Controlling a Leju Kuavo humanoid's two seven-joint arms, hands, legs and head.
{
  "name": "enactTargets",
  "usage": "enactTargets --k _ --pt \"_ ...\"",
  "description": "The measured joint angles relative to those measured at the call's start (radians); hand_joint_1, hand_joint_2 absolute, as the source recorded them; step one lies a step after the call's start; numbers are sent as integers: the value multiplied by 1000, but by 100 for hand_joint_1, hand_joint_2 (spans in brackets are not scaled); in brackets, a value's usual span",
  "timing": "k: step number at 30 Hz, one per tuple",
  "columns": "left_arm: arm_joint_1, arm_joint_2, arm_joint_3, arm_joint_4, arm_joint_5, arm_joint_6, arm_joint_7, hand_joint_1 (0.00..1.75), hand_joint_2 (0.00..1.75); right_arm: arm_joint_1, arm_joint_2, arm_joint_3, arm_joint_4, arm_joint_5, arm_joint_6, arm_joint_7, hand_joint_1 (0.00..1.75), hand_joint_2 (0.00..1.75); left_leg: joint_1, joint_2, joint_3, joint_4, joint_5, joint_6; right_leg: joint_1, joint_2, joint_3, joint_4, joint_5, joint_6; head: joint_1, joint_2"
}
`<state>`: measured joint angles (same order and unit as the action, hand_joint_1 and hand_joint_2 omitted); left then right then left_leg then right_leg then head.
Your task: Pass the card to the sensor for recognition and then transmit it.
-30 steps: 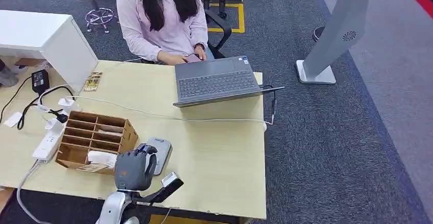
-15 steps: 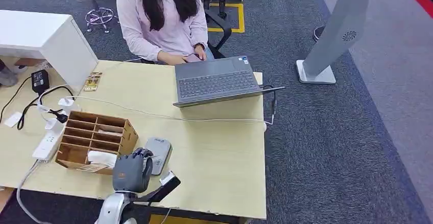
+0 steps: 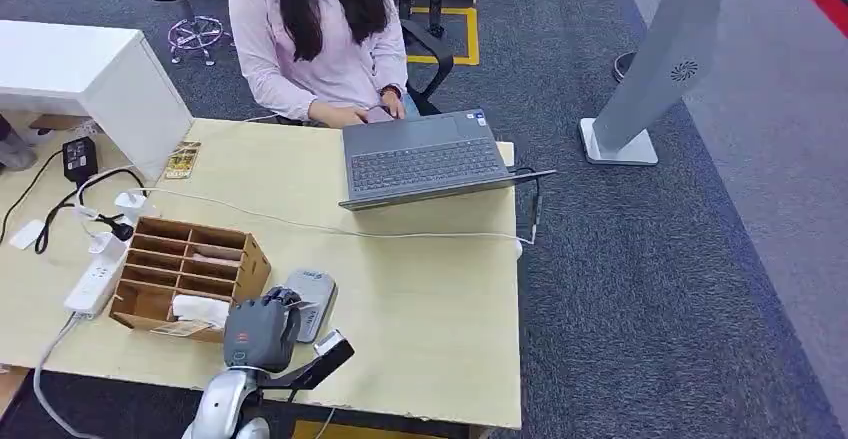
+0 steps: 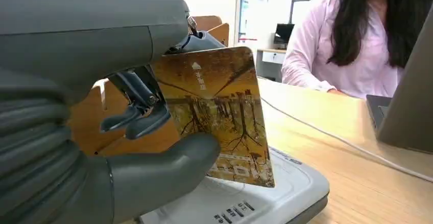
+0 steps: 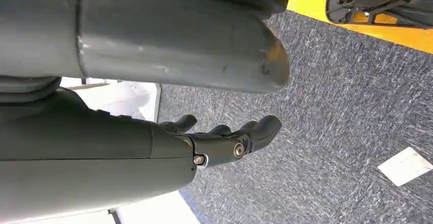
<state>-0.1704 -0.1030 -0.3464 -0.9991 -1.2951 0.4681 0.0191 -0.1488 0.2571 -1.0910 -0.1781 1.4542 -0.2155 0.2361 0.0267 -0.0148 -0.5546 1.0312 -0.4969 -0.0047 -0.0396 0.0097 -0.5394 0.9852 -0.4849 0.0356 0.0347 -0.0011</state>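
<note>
Item one, my left hand (image 3: 262,333): at the near edge of the tabletop (image 3: 420,289), toward its left corner, fingers closed on the card (image 4: 217,114), thumb under one face and dark fingers on the other. Item two, the card: yellow-brown tree print, held on edge over the sensor (image 3: 312,299), its lower corner just above or touching the white top, I cannot tell which; long axis roughly upright, slightly tilted, printed face turned toward the wrist camera, white arrow mark at the upper end. Item three, the sensor: a flat grey-white pad lying just beside the near right corner of the wooden organizer (image 3: 190,269), small print along its near rim. Item four, my right hand (image 5: 224,137): hanging over grey carpet, fingers loosely extended, holding nothing. Item five, laptop (image 3: 425,159) open at the far edge, a white cable (image 3: 330,227) crossing the tabletop before it, a person (image 3: 320,29) in a pink top seated behind it. Item six, power strip (image 3: 95,277) at the left edge.
</note>
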Motion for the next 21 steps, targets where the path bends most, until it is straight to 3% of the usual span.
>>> enactTargets --k 6,10,16,21 --pt "-4 -3 10 1 10 70 -33 175 175 0 0 2 0 12 0 3 0 0 0 0 0 0 0 0 0 0 0 0 0 0 0 0" --pt "-43 -2 15 -18 -3 71 -41 175 175 -3 0 6 0 24 2 10 0 0 0 -1 -1 0 1 0 0 0 -1 0 0 0 0 0" --pt "-180 0 15 -81 -57 12 9 175 175 -11 2 15 0 47 7 11 0 0 0 -1 -1 0 2 0 0 0 -1 0 2 0 0 0" --pt "-315 7 19 -83 -75 16 51 175 175 -19 5 33 0 61 18 17 0 0 0 -1 -1 0 3 0 0 0 -1 0 2 0 0 0"
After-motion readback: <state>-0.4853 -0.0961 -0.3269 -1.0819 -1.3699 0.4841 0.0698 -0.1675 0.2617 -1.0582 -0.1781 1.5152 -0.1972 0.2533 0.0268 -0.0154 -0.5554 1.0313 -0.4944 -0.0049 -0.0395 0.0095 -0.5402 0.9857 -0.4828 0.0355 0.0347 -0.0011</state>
